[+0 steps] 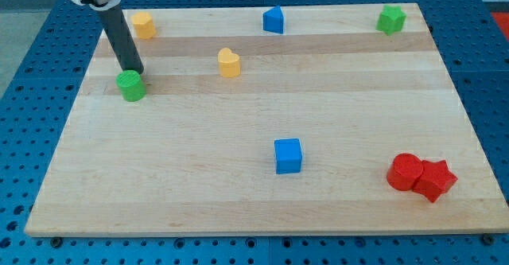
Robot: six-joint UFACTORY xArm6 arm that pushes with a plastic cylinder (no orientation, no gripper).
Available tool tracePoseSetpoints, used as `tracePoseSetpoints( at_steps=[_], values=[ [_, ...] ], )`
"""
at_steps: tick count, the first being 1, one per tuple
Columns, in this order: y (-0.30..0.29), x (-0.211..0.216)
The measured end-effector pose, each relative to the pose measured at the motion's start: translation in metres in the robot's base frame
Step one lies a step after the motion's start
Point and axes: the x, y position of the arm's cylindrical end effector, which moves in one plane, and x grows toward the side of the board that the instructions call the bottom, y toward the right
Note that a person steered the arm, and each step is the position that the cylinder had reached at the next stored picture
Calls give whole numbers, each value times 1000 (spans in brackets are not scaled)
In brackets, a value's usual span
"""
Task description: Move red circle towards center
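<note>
The red circle (406, 171) lies near the board's bottom right corner, touching a red star (436, 179) on its right. My tip (137, 72) is far away at the view's upper left, right at the top edge of a green circle (131, 85). The dark rod rises from there to the view's top left.
A blue cube (288, 155) sits below the board's middle. A yellow heart (229, 62) lies upper middle-left, a yellow hexagon (143, 25) at top left, a blue block (273, 19) at top middle, a green star (390, 19) at top right. The wooden board (254, 209) ends in blue perforated table.
</note>
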Motion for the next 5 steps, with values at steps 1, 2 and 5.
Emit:
tracePoseSetpoints(
  at_steps=[1,2,5],
  values=[
    [9,0],
    [45,0],
    [80,111]
  ],
)
